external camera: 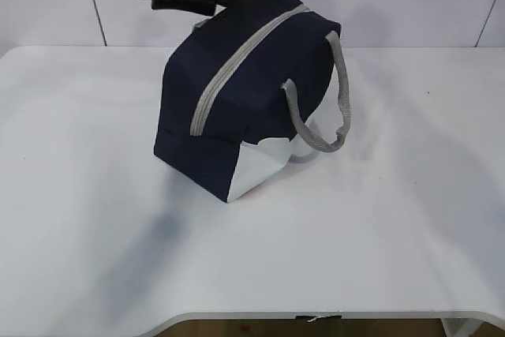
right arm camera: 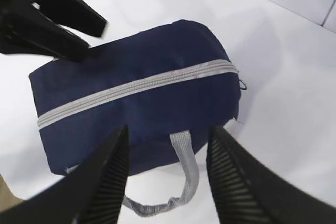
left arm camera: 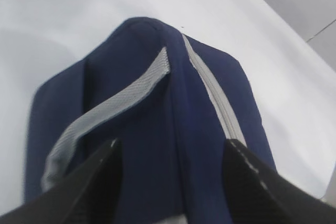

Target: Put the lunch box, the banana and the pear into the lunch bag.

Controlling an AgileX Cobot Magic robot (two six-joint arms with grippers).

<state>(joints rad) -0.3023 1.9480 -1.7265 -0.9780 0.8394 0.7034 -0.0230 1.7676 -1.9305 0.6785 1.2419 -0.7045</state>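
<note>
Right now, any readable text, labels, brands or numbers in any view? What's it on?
None readable.
lunch bag: plain navy fabric, grey zipper, grey handle; no print or logo shows on the visible sides.
table: bare white, no markings.

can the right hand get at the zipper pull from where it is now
Probably yes: the right hand hangs open above the bag, and the pull at the zipper's end lies bare, clear of the left hand at the other end.
</note>
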